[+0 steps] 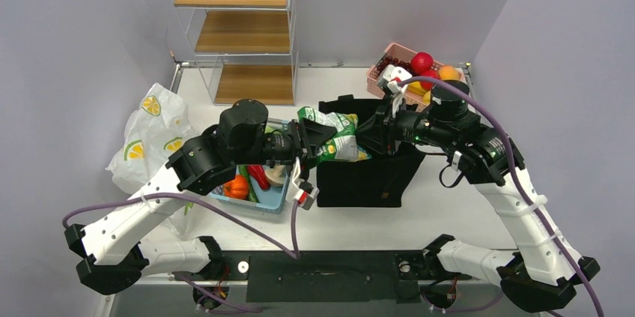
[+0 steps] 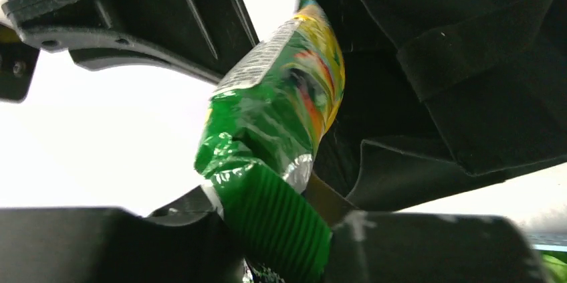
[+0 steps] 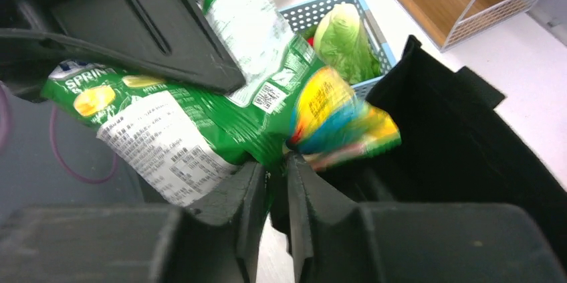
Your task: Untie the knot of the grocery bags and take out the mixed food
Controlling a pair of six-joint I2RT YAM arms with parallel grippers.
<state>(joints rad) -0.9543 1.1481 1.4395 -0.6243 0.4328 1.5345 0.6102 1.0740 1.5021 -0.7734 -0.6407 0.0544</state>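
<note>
**Snack packet in the air over the black tote, a gripper at each end**

Right, look above the open mouth of the black tote (image 1: 367,174): the snack packet (image 1: 335,137) hangs there, clear of the worktop (image 1: 442,197), stretched between the two arms. The left gripper (image 1: 314,137) comes in from the tote's left side. Its wrist view shows it closed on the packet's crimped seal (image 2: 274,219), that flat ribbed strip at the end. The right gripper (image 3: 274,189), near the middle of the tote's mouth, is down to a narrow slit, and green film looks caught in it, so I'd call that a pinch too.

Well off to the tote's left, the grocery bag (image 1: 153,133) sits slumped and crumpled. I can't make out a knot from here.

How will the packet handle? My guess is very light, puffed with air, its glossy film slick, and whatever is inside probably crushes easily. The seal is the place to take it, since it is flat, stiff and ridged enough to bite on. Squeezing the belly risks a pop or a slide-out. Two pinches pulling apart could also tear the film.
</note>
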